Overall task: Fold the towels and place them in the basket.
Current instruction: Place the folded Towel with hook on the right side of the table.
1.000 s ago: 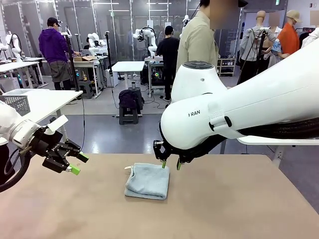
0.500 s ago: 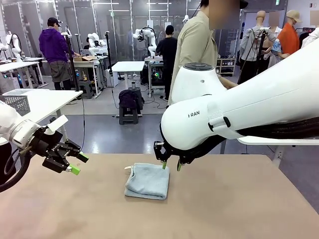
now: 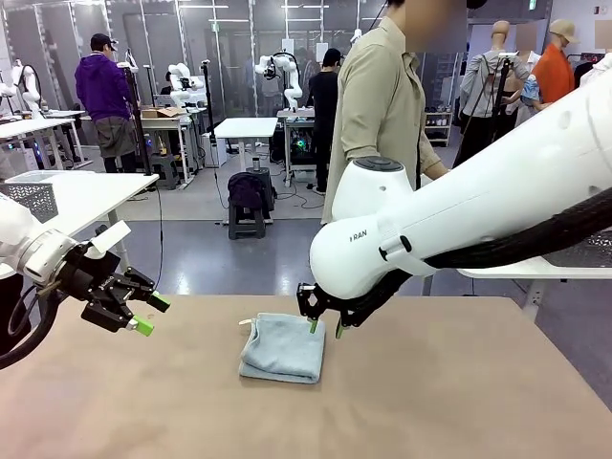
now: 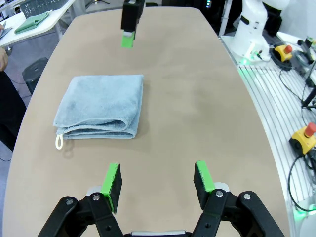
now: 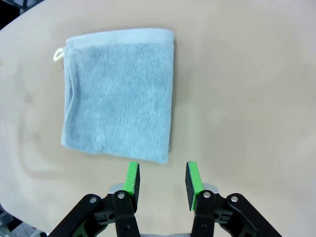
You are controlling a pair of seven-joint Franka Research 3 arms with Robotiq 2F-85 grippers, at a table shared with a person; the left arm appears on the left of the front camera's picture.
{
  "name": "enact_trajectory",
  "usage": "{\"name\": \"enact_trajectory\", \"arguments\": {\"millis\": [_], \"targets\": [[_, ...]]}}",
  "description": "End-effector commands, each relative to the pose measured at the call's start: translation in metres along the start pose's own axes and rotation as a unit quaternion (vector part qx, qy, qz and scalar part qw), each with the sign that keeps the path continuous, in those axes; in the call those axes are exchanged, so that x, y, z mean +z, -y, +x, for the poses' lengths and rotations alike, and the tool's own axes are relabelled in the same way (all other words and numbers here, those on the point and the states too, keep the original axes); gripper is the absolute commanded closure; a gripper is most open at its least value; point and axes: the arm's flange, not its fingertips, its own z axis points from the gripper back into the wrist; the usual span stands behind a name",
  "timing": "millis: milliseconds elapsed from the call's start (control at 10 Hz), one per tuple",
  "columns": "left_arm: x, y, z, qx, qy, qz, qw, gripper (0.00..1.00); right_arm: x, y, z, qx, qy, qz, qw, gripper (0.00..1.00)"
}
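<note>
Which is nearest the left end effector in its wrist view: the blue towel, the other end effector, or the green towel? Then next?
1. Blue towel, folded on the table just ahead of the left end effector, toward picture left.
2. Right end effector, above the table beyond the towel.
3. Green towel, on the side table, top-left corner.
</note>
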Motion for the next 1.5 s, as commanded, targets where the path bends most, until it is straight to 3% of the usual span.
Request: {"name": "enact_trajectory", "arguments": {"millis": [0, 600, 1400], "targets": [[0.001, 0.002, 0.0, -0.005, 0.003, 0.001, 1.0, 0.25, -0.016, 0.004, 0.022, -0.016, -0.001, 0.025, 1.0, 0.51], [0.001, 0.002, 0.0, -0.005, 0.003, 0.001, 1.0, 0.25, -0.068, 0.012, 0.063, -0.023, -0.029, 0.036, 0.999, 0.51], [0.001, 0.002, 0.0, -0.005, 0.003, 0.001, 1.0, 0.25, -0.11, 0.008, 0.059, -0.012, -0.021, 0.024, 0.999, 0.51]]}}
